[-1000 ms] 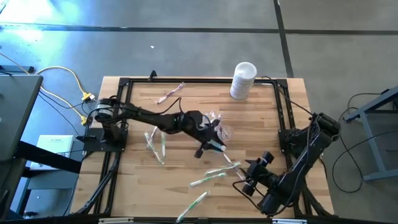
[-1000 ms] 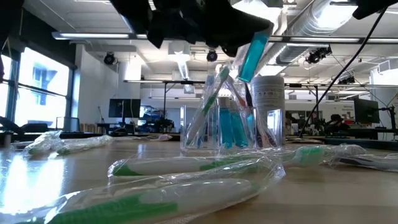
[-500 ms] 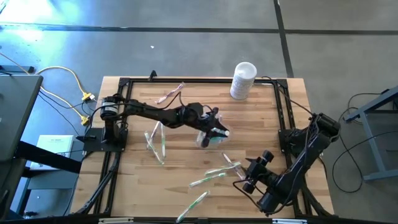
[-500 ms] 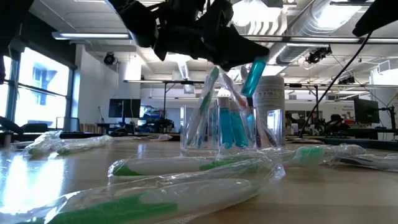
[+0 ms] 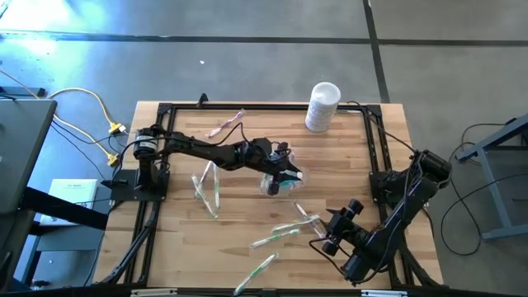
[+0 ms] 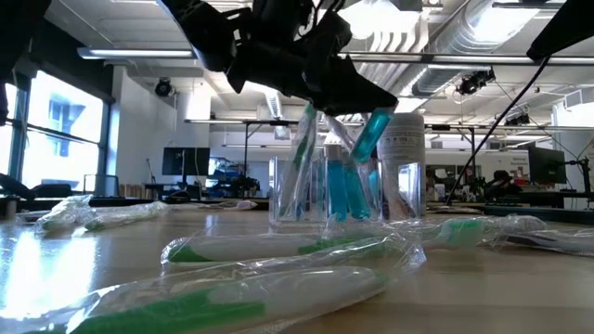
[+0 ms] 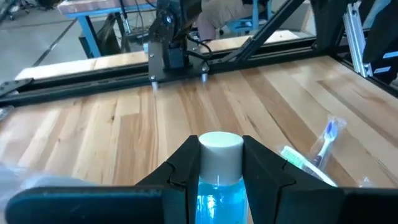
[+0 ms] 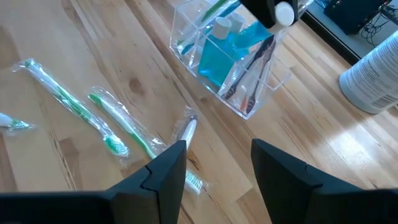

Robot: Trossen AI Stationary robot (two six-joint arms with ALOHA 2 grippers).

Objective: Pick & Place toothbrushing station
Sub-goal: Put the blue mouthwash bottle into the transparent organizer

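Your left gripper [image 5: 289, 174] is clamped on a teal tube [image 7: 214, 186]: in the left wrist view both dark fingers [image 7: 183, 168] press against the tube's white cap [image 7: 220, 149]. From above, you see the left arm reaching from the table's left edge to the middle, with the gripper directly over the clear plastic cup [image 5: 276, 183]. At table height, the tube [image 6: 369, 139] leans at a tilt, its lower end inside the cup's [image 6: 325, 190] mouth while the gripper grips its upper end. The cup stands upright near the middle of the wooden table [image 5: 346, 157] and already contains other teal tubes [image 6: 339, 190] and an upright green-handled toothbrush [image 6: 299, 162].

Your right gripper [image 8: 214, 162] has its fingers spread apart with nothing between them. It is held above the table near the table's front right corner [image 5: 330, 242], pointed toward the cup [image 8: 227, 68]. Wrapped toothbrushes lie loose on the wood: two green ones [image 8: 68, 102] just ahead of the right gripper, a white one [image 8: 186, 134] between them and the cup, a pair [image 5: 206, 188] left of the cup, a pink one [image 5: 224, 125] near the back rail, and one [image 5: 257, 272] at the front edge. A white canister [image 5: 322, 106] stands at the back right, well apart from the cup.
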